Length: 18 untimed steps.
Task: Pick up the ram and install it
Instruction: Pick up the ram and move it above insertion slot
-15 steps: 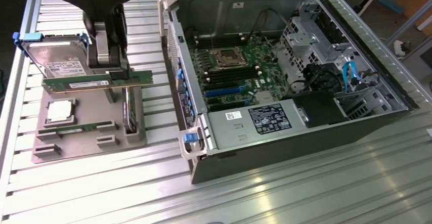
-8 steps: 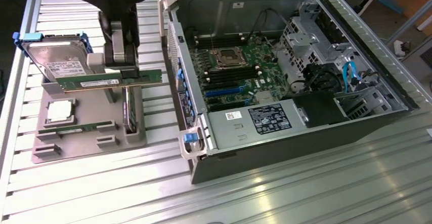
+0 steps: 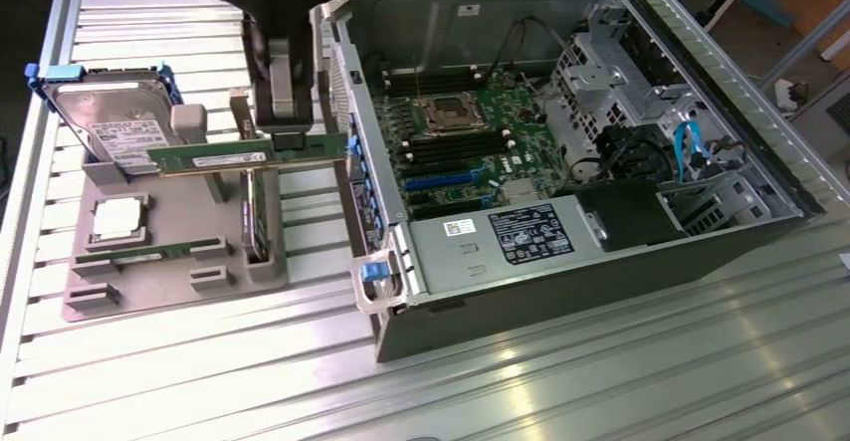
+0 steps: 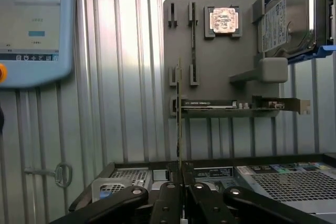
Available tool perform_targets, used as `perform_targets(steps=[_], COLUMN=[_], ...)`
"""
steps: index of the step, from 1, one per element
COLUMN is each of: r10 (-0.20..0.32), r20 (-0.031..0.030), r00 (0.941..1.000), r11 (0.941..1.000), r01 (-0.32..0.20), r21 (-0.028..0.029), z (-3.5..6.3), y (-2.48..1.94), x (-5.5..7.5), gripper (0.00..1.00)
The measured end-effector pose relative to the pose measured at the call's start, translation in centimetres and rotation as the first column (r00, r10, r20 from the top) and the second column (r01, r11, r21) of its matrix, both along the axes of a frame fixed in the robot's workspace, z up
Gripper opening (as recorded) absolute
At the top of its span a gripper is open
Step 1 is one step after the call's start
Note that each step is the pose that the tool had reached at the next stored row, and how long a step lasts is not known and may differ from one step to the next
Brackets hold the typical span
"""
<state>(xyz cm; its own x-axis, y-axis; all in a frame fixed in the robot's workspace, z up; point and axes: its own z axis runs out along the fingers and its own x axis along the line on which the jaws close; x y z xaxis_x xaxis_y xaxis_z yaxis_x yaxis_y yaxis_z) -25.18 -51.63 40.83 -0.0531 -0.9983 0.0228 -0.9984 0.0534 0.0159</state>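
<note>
End effector [image 3: 295,134] clamped on ram [image 3: 213,157], jaws nearly together; ram held level above gray fixture tray [image 3: 159,280].

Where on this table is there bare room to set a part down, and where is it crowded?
Bare: the table slats along the exterior view's bottom, bordered by the computer case and the grey holder. Crowded: the holder, with hard drive, and above it, where the hand holds the ram beside the case.

Black end effector [image 4: 181,187] pinching the thin green ram stick [image 4: 179,129] edge-on, grey plastic parts tray [image 4: 215,61] with a silver hard drive [image 4: 286,19] sitting on the ribbed metal tabletop [image 4: 105,77] beyond.
</note>
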Motion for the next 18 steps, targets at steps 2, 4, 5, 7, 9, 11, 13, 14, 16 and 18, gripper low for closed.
perform_targets(steps=[2,4,5,7,9,11,13,14,16,18], r10=[0.000,0.000,0.000,0.000,0.000,0.000,0.000,0.000,0.000,0.000], r20=[0.0000,0.0000,-0.0001,0.0000,0.0000,0.0000,0.0000,0.0000,0.0000,0.0000], r00=[1.0000,1.0000,1.0000,1.0000,1.0000,1.0000,1.0000,1.0000,1.0000,1.0000], r11=[1.0000,1.0000,1.0000,1.0000,1.0000,1.0000,1.0000,1.0000,1.0000,1.0000], r01=[0.000,0.000,0.000,0.000,0.000,0.000,0.000,0.000,0.000,0.000], r21=[0.0000,-0.0001,-0.0001,-0.0001,0.0000,0.0000,0.0000,0.0000,-0.0001,0.0000], z=[0.00,0.00,0.00,0.00,0.00,0.00,0.00,0.00,0.00,0.00], y=[0.00,0.00,0.00,0.00,0.00,0.00,0.00,0.00,0.00,0.00], x=[0.5,0.8,1.0,1.5,2.1,2.5,3.1,3.3,3.7,4.1], gripper=[0.12,0.12,0.12,0.12,0.12,0.12,0.12,0.12,0.12,0.12])
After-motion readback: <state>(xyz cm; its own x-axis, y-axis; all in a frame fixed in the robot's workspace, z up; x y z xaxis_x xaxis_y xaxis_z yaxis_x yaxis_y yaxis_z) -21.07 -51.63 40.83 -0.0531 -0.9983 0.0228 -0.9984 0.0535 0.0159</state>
